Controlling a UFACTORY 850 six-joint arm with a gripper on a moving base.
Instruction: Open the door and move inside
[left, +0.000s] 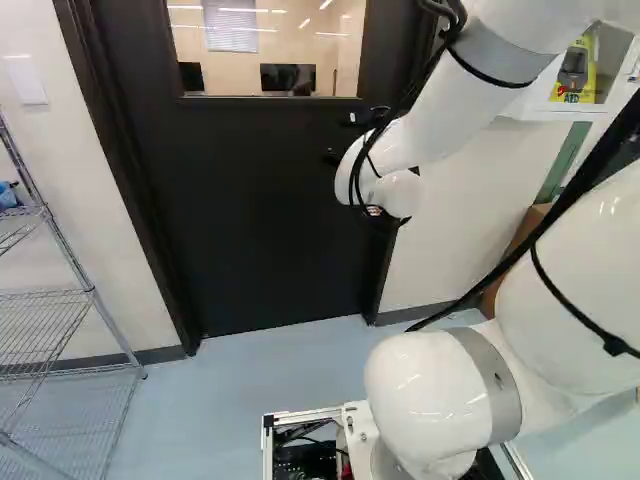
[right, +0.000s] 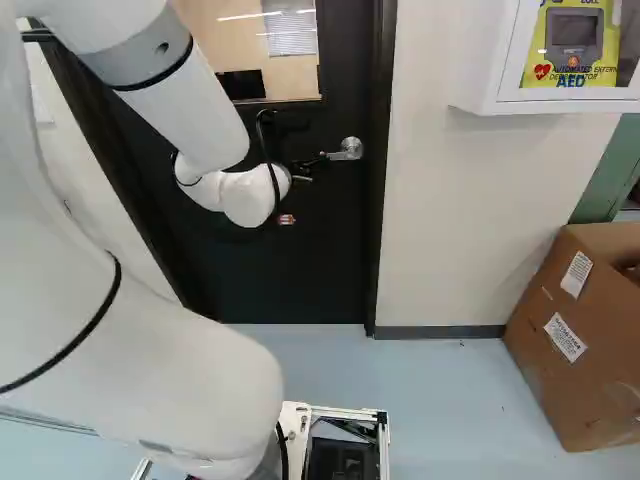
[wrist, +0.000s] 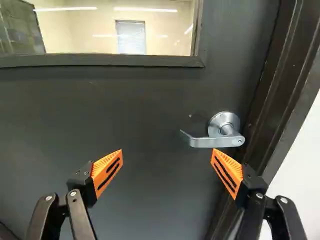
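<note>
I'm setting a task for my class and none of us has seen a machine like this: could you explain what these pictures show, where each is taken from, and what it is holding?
The machine is one white robot arm on a moving base. Two pictures look past it from behind, one from its left, one from its right, so they show the same dark door twice. The third comes from the arm's wrist, looking along its gripper.

The gripper is open and holds nothing. The door is closed; its silver lever handle lies ahead, near one orange pad. I cannot tell whether they touch.

Around it are a cardboard box on the floor, a wall cabinet and wire shelves.
</note>
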